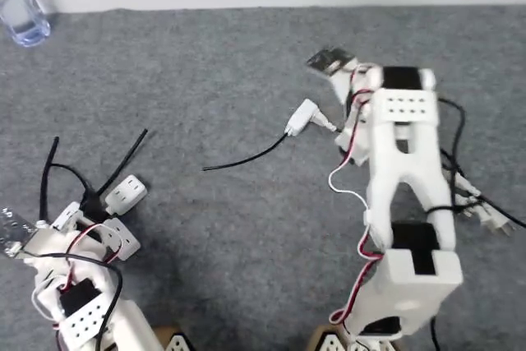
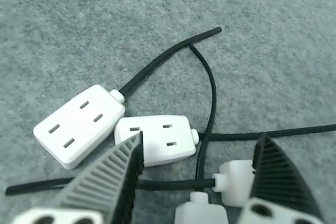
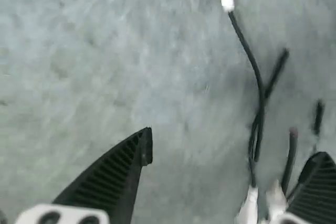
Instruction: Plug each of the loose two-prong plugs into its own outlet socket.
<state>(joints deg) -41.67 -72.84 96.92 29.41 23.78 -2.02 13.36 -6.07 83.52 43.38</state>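
Partly open and empty, left gripper (image 2: 201,142) half hides two sockets (image 2: 236,182); right gripper (image 3: 233,145) gapes.

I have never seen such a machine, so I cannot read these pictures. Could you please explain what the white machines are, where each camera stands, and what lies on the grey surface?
The white machines are two robot arms, side by side. One picture looks down from a fixed camera above the grey surface. The other two come from a camera on each arm's wrist. The left gripper is open close to two white outlet sockets and black cords. The right gripper is also open, and a loose white plug on a black cord lies near it. Neither gripper holds anything. A clear bottle is at a far corner.
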